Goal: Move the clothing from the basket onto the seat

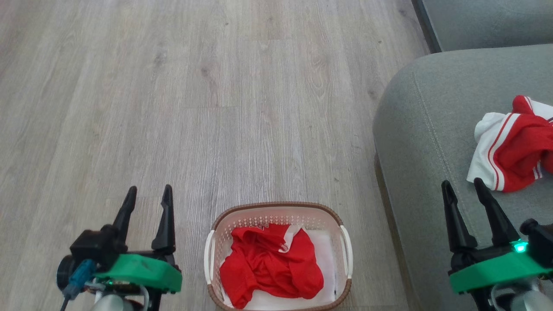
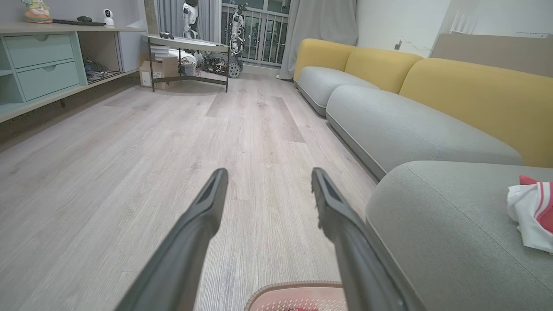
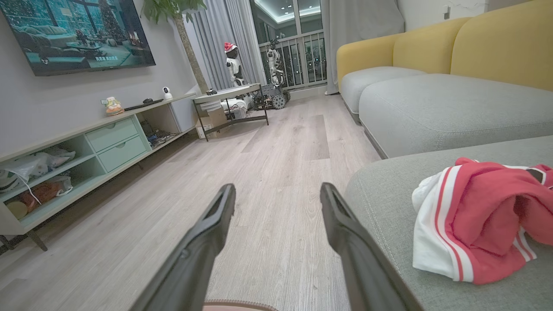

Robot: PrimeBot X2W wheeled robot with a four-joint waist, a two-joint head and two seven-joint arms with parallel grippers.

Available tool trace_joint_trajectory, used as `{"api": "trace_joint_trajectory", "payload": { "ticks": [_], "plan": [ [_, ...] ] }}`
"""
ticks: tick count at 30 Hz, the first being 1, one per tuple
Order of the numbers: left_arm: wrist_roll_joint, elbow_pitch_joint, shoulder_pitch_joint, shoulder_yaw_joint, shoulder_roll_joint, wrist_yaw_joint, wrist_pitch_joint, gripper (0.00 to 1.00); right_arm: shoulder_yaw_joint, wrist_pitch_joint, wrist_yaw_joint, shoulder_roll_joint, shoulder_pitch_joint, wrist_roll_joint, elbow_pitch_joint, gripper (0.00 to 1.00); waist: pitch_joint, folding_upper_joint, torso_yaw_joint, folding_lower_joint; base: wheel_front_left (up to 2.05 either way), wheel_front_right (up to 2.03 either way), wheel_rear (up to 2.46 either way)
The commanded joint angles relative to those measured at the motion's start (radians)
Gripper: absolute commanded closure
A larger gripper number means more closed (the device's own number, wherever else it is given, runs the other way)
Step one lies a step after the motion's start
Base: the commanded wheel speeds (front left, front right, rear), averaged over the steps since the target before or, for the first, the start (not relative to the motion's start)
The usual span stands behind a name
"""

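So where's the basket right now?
In the head view the basket sits on the wooden floor at bottom centre, just left of the grey-green seat, with one red garment lying in it.

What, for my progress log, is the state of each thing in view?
Left claw: open, empty.
Right claw: open, empty.
Basket: upright on the floor, not yet emptied.
Basket garment: crumpled, inside.
Seat garment: crumpled, on the seat.
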Motion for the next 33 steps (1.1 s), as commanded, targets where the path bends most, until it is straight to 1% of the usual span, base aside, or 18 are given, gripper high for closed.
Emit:
{"api": "trace_joint_trajectory", "payload": {
  "ticks": [1, 13, 33],
  "plan": [
    [0.016, -0.021, -0.038, 0.054, 0.007, -0.008, -0.013, 0.00, 0.022, -0.016, 0.000, -0.015, -0.030, -0.012, -0.030, 0.00, 0.000, -0.0001, 0.000, 0.0001, 0.00, 0.00, 0.00],
    [0.050, 0.008, -0.033, 0.094, -0.025, -0.046, -0.013, 0.00, 0.026, -0.019, 0.000, -0.006, -0.037, -0.015, -0.022, 0.00, -0.005, -0.0001, -0.010, 0.0001, 0.00, 0.00, 0.00],
    [0.085, 0.028, -0.032, 0.132, -0.045, -0.075, -0.013, 0.00, 0.030, -0.027, 0.000, 0.003, -0.046, -0.010, -0.013, 0.00, 0.011, -0.0001, -0.030, 0.0001, 0.00, 0.00, 0.00]
  ]
}}
